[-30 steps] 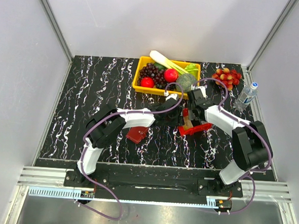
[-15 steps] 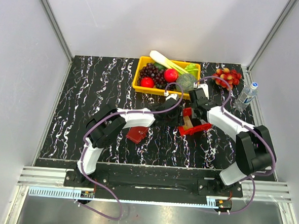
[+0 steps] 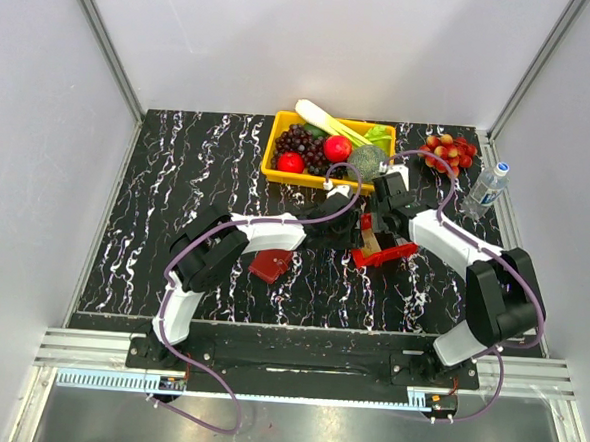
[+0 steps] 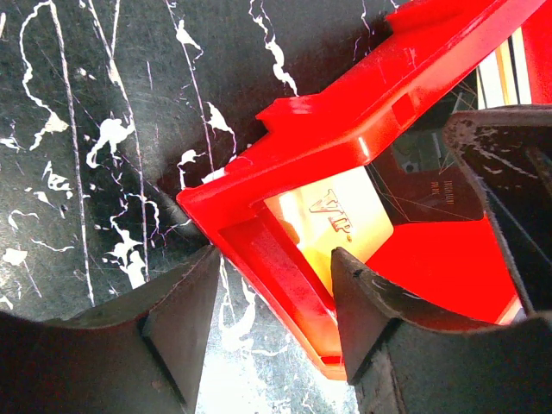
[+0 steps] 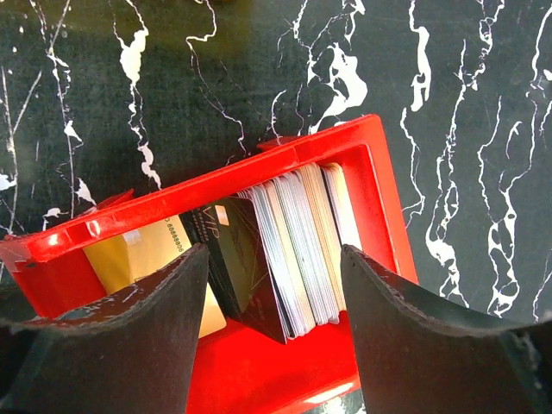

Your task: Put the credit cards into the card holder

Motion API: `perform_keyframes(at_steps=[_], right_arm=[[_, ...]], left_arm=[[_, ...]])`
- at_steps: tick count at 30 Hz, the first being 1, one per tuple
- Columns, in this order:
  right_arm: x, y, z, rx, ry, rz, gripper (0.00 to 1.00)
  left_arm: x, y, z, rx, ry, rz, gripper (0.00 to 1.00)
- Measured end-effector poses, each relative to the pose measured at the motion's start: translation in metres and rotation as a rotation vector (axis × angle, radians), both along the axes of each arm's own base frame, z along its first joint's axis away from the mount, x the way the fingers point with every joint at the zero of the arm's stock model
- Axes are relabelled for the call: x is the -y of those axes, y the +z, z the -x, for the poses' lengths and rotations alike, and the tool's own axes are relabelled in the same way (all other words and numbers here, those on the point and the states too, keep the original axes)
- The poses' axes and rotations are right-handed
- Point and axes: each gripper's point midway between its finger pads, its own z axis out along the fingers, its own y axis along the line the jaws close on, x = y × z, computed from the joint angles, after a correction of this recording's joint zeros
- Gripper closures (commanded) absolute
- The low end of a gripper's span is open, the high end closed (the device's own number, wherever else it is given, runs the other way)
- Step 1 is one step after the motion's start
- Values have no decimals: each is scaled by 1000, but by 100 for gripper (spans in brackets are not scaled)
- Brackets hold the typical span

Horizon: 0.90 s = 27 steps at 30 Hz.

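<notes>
A bright red tray (image 3: 398, 252) stands mid-table holding the credit cards. In the right wrist view a black card (image 5: 237, 259), a whitish-grey stack (image 5: 297, 246) and a tan-orange card (image 5: 142, 254) stand on edge inside the tray (image 5: 216, 190). My right gripper (image 5: 274, 254) is open, one finger on each side of the stack and not touching it. My left gripper (image 4: 276, 259) is clamped across the tray's wall (image 4: 345, 112), with the tan-orange card (image 4: 345, 220) just behind it. The dark red card holder (image 3: 270, 265) lies shut on the table under my left arm.
A yellow bin (image 3: 280, 145) of fruit and vegetables stands at the back. A bunch of red fruit (image 3: 448, 150) and a water bottle (image 3: 487, 188) are at the back right. Grey walls enclose the black marbled table (image 3: 176, 194).
My right gripper has shifted slightly right and back over the tray, and its elbow has swung right. The left arm and the tray have stayed put.
</notes>
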Motion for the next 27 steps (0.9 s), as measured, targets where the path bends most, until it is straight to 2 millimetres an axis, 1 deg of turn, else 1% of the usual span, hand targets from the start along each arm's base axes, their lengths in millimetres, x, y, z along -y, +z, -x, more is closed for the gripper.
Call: perform_keyframes(at_steps=[2, 6, 7, 9, 11, 16, 18, 20, 21, 23, 26, 27], right_arm=[[-1, -3, -1, -6, 1, 1, 31], [1, -23, 2, -58, -5, 27, 31], [2, -28, 3, -72, -5, 37, 32], [3, -31, 3, -76, -7, 44, 35], [5, -30, 2, -73, -15, 54, 37], [6, -29, 2, -66, -26, 59, 40], [8, -26, 1, -58, -31, 63, 44], [9, -23, 1, -47, -36, 66, 45], [9, -20, 0, -40, -38, 66, 48], [11, -16, 0, -27, -43, 69, 51], [10, -15, -1, -23, -43, 67, 61], [10, -15, -1, -24, -41, 64, 63]], left_arm=[[0, 0, 0, 0, -1, 0, 43], [0, 0, 0, -1, -1, 1, 43], [0, 0, 0, -1, -1, 1, 43], [0, 0, 0, -1, -1, 1, 43], [0, 0, 0, -1, -1, 1, 43], [0, 0, 0, -2, -1, 1, 43], [0, 0, 0, -3, -3, 3, 43], [0, 0, 0, -4, -4, 4, 43], [0, 0, 0, -5, -5, 5, 43], [1, 0, 0, -6, -6, 6, 43], [1, -1, 0, -8, -7, 9, 43], [1, -2, 0, -8, -8, 10, 43]])
